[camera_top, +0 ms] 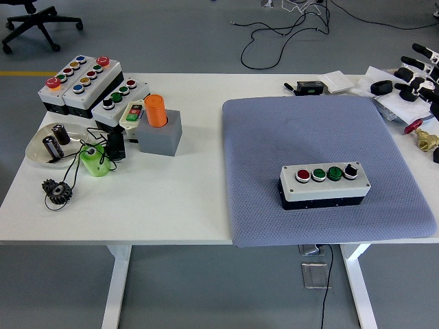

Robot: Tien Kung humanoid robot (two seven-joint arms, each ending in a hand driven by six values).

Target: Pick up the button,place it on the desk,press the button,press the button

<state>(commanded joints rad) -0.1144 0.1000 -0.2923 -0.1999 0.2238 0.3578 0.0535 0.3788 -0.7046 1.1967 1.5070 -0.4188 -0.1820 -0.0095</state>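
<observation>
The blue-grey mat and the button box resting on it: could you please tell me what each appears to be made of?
The blue-grey mat looks like soft fabric or foam, matte, with a fine dimpled weave and slightly wavy edges. The button box looks like hard plastic: a smooth light-grey lid over a black base, though painted metal cannot be ruled out.
</observation>
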